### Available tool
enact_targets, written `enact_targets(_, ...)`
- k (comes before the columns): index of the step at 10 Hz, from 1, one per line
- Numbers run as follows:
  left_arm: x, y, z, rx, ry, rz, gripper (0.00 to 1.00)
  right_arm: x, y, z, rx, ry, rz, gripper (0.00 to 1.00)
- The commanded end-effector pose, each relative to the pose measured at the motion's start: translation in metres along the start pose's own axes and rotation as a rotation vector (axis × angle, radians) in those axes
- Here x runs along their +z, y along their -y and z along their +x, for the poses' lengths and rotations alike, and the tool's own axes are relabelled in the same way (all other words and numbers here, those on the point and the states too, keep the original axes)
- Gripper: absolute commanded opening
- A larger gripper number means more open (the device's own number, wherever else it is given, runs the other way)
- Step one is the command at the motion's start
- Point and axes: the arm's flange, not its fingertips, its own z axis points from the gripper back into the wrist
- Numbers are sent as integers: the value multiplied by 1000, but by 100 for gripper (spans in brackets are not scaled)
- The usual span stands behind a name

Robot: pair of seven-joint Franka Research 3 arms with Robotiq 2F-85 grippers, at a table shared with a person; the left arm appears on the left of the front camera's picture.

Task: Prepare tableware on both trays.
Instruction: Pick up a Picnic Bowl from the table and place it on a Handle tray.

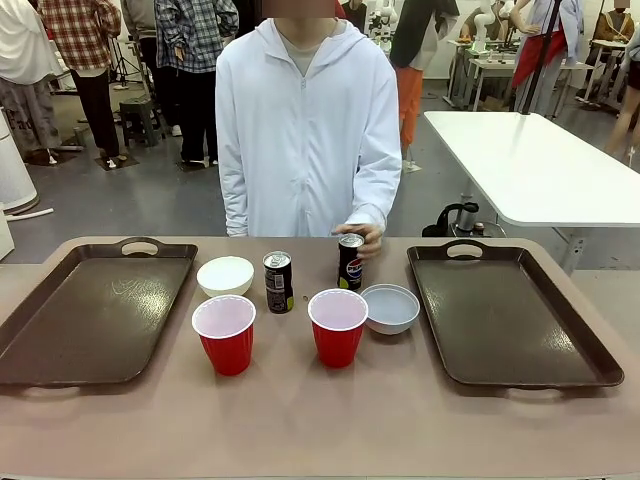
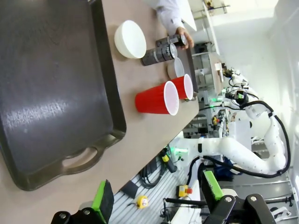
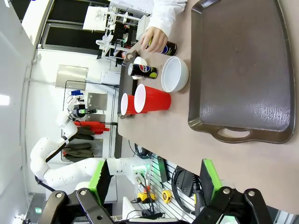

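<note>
Claws over the tabletop [image 1: 320, 425]: my left claw [image 2: 156, 193] and right claw [image 3: 154, 179] hung wide open, empty.
By the far edge a person's hand [image 1: 364, 234] gripped a dark can [image 1: 350, 264] showing a Pepsi logo.

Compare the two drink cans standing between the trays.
The left can stands free; the right can has the person's hand at its top. The left can sits nearer the robot, the right can farther back. The left can shows pale print, the right can a round red, white and blue logo. Both are slim, dark and upright on the table.
</note>
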Motion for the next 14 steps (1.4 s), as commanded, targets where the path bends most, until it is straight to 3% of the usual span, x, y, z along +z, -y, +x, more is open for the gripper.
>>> enact_targets(1, 2, 0, 0, 5, 4, -9, 100, 2, 0, 0, 13, 9, 17, 100)
enact_targets(2, 0, 0, 0, 0, 0, 0, 100, 2, 0, 0, 13, 9, 17, 100)
enact_targets(3, -16, 21, 12, -6, -2, 102, 100, 2, 0, 0, 13, 9, 17, 100)
enact_targets(5, -78, 73, 40, -103, 36, 471, 100, 2, 0, 0, 13, 9, 17, 100)
enact_targets(8, -211, 139, 82, -253, 48, 960, 100, 2, 0, 0, 13, 9, 17, 100)
enact_targets(11, -316, 152, 112, -293, -122, 1176, 100, 2, 0, 0, 13, 9, 17, 100)
enact_targets(14, -364, 157, 142, -290, -218, 1266, 100, 2, 0, 0, 13, 9, 17, 100)
